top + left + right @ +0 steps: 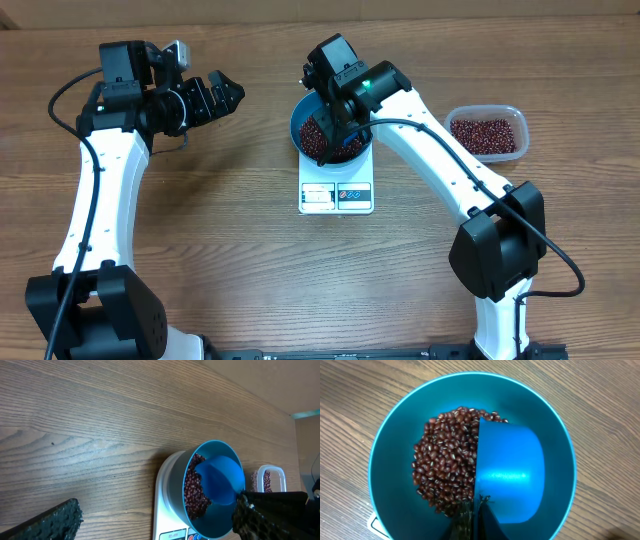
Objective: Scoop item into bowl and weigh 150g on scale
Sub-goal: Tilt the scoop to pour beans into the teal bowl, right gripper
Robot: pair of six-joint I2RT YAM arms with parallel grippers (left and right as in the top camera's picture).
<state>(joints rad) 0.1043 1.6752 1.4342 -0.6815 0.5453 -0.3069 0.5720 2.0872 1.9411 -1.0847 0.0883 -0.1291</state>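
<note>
Left gripper (228,95) hovering over table (240,240), jaws standing wide, gripping nothing. Right gripper (472,519) clamping scoop (512,475) handle inside bowl (390,435). Bowl sitting on scale (336,196). Beans (445,460) lying heaped in bowl beside tipped scoop.

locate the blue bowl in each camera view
overhead: blue bowl upper centre, on the scale
left wrist: lower right, seen from the side
right wrist: fills the frame, seen from above
shared landmark: the beans heaped inside it beside the blue scoop
</note>
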